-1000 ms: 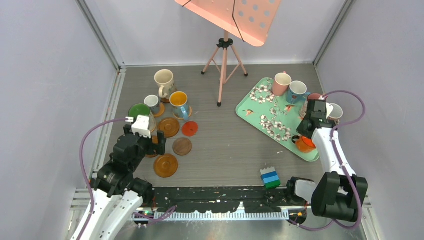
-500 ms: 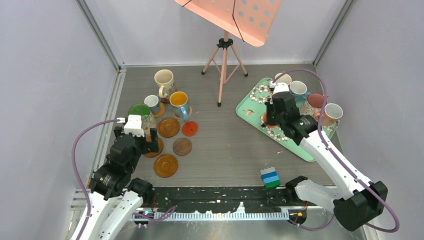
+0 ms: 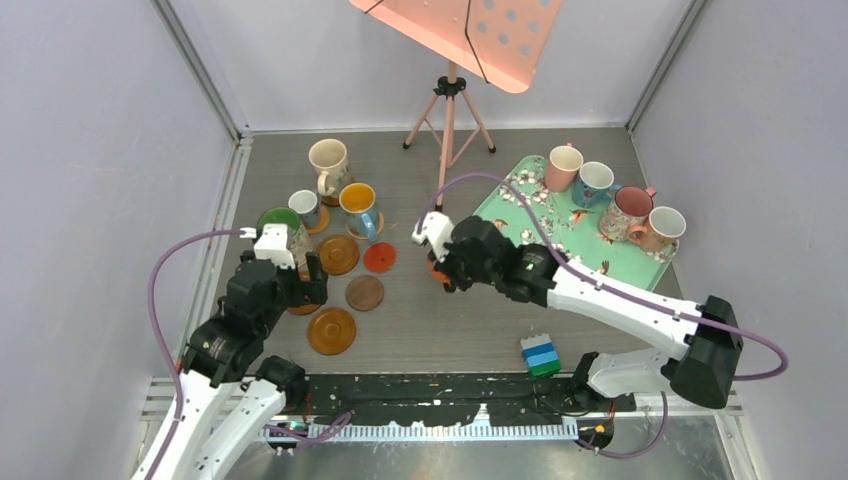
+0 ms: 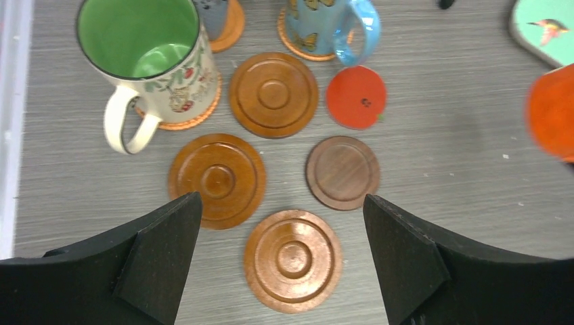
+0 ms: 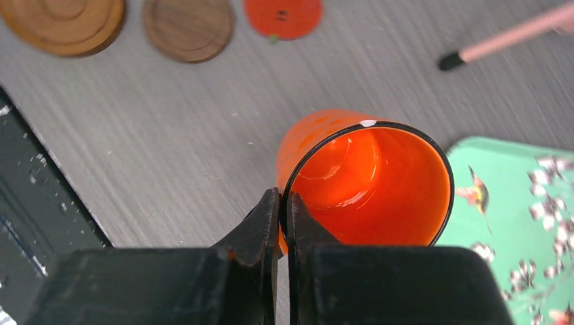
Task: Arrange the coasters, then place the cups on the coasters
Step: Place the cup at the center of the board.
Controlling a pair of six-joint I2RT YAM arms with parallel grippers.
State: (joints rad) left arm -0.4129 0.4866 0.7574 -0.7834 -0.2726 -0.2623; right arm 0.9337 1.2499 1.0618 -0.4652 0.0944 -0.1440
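Orange cup (image 5: pixel 365 183): your right gripper (image 5: pixel 283 196) has it pinched tight by the rim, one finger inside and one outside. It is over the grey table (image 3: pixel 440 320), between the flowered tray (image 3: pixel 590 240) and the group of coasters, and near the red coaster (image 4: pixel 356 97).

Your left gripper (image 4: pixel 281 200) hovers above the coasters with its jaws spread wide and nothing between them. Below it lie five bare coasters: the red one, a plain dark coaster (image 4: pixel 342 172) and three grooved brown coasters (image 4: pixel 274 95), close together but not stacked. Beside them a green-lined cup (image 4: pixel 145 51) stands upright on an orange coaster (image 4: pixel 177 122), and a blue cup (image 4: pixel 321 24) stands on another. Four more cups (image 3: pixel 594 182) stand at the far end of the tray.
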